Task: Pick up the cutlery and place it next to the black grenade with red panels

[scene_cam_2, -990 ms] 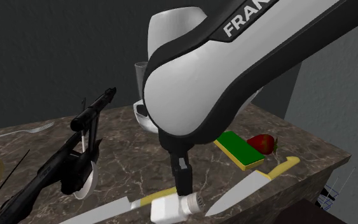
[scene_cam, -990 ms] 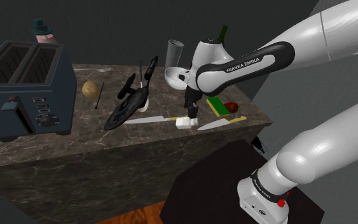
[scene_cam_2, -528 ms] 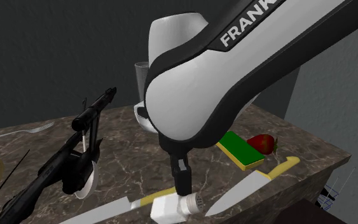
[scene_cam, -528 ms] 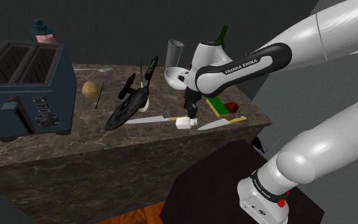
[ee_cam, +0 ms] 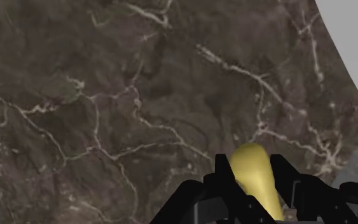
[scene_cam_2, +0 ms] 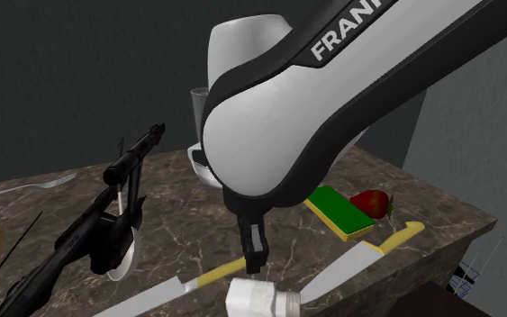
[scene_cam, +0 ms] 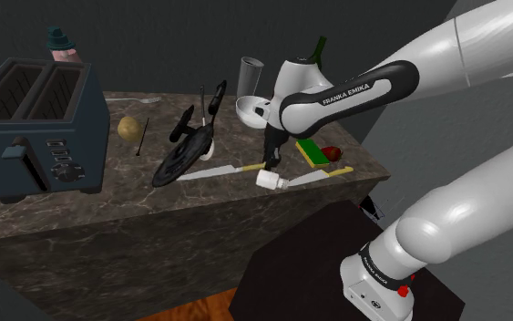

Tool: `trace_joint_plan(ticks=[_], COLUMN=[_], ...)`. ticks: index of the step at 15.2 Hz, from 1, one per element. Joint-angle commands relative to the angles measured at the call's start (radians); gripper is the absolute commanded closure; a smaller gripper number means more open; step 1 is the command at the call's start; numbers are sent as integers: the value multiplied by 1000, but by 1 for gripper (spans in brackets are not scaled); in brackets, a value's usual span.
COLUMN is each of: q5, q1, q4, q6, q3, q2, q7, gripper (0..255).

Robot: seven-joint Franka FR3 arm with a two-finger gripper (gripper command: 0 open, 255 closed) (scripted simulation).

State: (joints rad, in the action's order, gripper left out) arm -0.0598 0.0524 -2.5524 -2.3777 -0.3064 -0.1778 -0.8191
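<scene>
Knife: grey blade, yellow handle; knife (scene_cam: 210,170) lies on the marble table (scene_cam: 81,214) beside the black model spaceship.
End effector: end effector (ee_cam: 254,170) pinches the handle's tip.
Change: white shaker (scene_cam: 269,180) has slid from the handle toward the table's front edge.

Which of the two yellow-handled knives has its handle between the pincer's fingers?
The knife nearer the black model spaceship; the pincer clasps its handle. The other knife lies by the green sponge.
</scene>
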Motion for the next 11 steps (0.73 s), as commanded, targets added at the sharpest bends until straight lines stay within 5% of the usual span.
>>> trace_joint_plan(ticks=[1,11], q5=[-1,-21], q1=[-2,-8], q4=[-5,26], q6=[-2,99], q3=[-2,8], q2=[7,-65], q7=[0,-17], gripper=[255,255])
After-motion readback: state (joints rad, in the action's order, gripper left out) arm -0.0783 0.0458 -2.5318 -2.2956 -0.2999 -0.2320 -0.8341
